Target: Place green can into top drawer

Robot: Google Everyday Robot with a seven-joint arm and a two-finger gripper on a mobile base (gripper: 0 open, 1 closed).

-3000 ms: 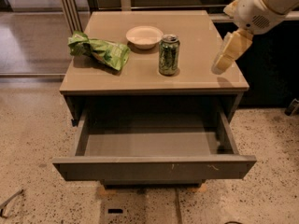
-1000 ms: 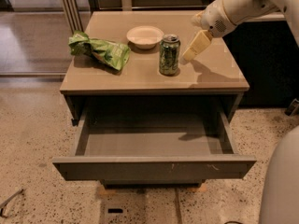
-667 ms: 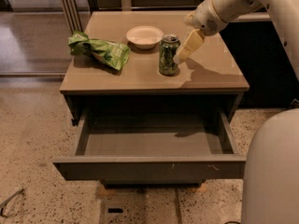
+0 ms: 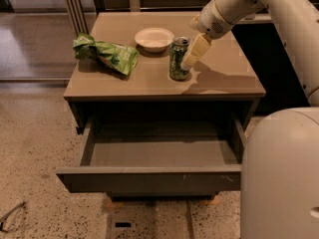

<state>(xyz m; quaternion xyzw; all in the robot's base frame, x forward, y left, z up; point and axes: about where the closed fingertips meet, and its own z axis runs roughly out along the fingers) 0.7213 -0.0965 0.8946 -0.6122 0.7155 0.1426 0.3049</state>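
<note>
The green can (image 4: 177, 59) stands upright on the cabinet top (image 4: 227, 78), right of the middle, just in front of the white bowl. My gripper (image 4: 192, 55) reaches down from the upper right and sits against the can's upper right side. The can still rests on the top. The top drawer (image 4: 149, 179) is pulled out wide below the cabinet top. Its inside shows nothing in it.
A bright green snack bag (image 4: 107, 55) lies on the left of the cabinet top. A white bowl (image 4: 154, 38) sits at the back middle. My arm (image 4: 279, 14) crosses the upper right and my white body (image 4: 281, 176) fills the lower right. Speckled floor surrounds the cabinet.
My gripper has moved left across the cabinet top, from the right edge to the can's right side. The can, bag, bowl and drawer have not moved.
</note>
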